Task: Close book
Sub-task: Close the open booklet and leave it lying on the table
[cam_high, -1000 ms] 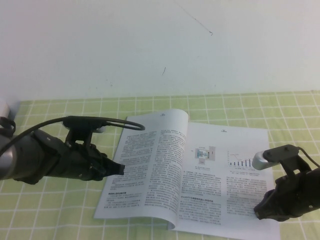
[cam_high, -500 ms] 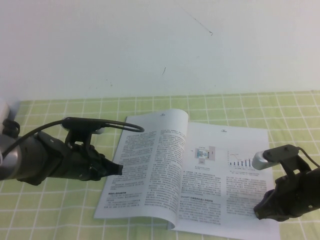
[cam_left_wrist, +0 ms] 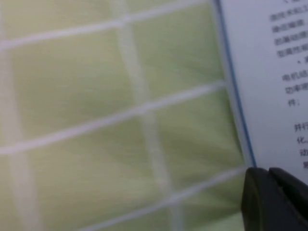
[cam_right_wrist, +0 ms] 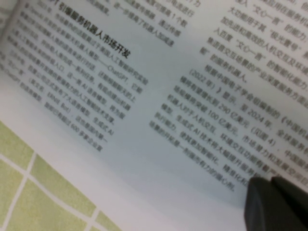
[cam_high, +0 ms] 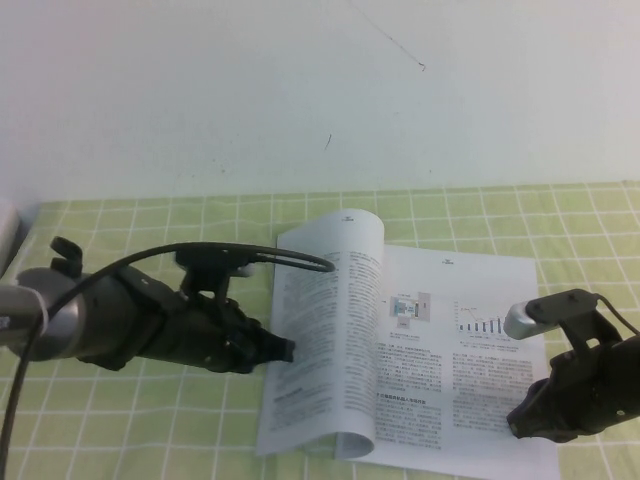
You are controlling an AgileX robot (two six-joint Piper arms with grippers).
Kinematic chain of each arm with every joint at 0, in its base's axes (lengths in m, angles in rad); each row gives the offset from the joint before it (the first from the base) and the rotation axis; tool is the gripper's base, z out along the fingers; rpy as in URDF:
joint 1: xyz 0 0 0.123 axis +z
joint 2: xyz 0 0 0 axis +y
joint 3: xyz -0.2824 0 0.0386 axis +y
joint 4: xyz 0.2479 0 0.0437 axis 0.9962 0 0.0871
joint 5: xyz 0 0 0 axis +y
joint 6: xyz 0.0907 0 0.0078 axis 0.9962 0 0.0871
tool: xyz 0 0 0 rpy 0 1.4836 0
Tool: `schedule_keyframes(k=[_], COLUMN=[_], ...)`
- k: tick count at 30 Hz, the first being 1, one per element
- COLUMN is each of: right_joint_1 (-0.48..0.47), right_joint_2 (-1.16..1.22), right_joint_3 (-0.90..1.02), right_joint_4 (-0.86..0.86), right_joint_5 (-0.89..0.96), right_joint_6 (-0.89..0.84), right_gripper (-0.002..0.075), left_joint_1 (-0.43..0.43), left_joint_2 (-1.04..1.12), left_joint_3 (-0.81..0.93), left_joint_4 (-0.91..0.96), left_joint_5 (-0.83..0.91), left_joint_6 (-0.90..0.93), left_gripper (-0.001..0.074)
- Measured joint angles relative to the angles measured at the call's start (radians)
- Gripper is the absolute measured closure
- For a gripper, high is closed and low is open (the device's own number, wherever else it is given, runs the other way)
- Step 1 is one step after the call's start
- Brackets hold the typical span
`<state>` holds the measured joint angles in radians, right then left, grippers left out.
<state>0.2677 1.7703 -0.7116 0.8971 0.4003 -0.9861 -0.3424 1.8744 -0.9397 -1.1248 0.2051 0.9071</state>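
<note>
The open book lies on the green checked cloth. Its left page [cam_high: 325, 330] stands lifted and curls over toward the flat right page [cam_high: 450, 340]. My left gripper [cam_high: 287, 350] is shut, its tip at the lifted page's outer edge, low by the cloth. In the left wrist view the closed fingertips [cam_left_wrist: 269, 185] sit right at the page's blue-lined edge [cam_left_wrist: 240, 130]. My right gripper [cam_high: 517, 423] is shut and rests over the near right corner of the right page. The right wrist view shows its tip [cam_right_wrist: 272, 185] above printed text [cam_right_wrist: 144, 96].
The green checked cloth [cam_high: 150, 420] covers the table around the book. A pale wall [cam_high: 300, 90] rises behind. A black cable [cam_high: 250, 255] loops over the left arm. A white object shows at the far left edge [cam_high: 8, 225].
My left gripper has moved right toward the spine, and the left page has risen further and curled more. The right gripper has stayed put.
</note>
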Motion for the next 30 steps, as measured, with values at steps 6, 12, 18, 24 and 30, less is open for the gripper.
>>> schedule_keyframes(k=[6, 12, 18, 24, 30], right_joint_1=[0.000, 0.000, -0.010, -0.080, -0.129], right_joint_2=[0.000, 0.000, -0.074, -0.242, -0.410], right_joint_3=[0.000, -0.017, -0.064, -0.155, -0.243], right_joint_4=[0.001, -0.008, -0.192, -0.452, -0.716], right_joint_5=[0.000, 0.010, 0.041, 0.178, 0.328], right_joint_6=[0.000, 0.000, 0.107, 0.253, 0.398], right_gripper=[0.0729, 0.0729, 0.0729, 0.0729, 0.0729], left_joint_1=[-0.102, -0.171, -0.176, -0.132, -0.028], left_joint_2=[0.017, 0.019, -0.015, -0.148, -0.316], left_joint_3=[-0.050, -0.157, -0.222, -0.225, -0.225], left_joint_4=[-0.060, -0.159, -0.112, 0.183, 0.640], left_joint_5=[0.147, 0.280, 0.302, 0.298, 0.348], left_joint_6=[0.004, 0.065, 0.078, -0.078, -0.502], left_gripper=[0.0738, 0.0738, 0.0738, 0.0738, 0.0738])
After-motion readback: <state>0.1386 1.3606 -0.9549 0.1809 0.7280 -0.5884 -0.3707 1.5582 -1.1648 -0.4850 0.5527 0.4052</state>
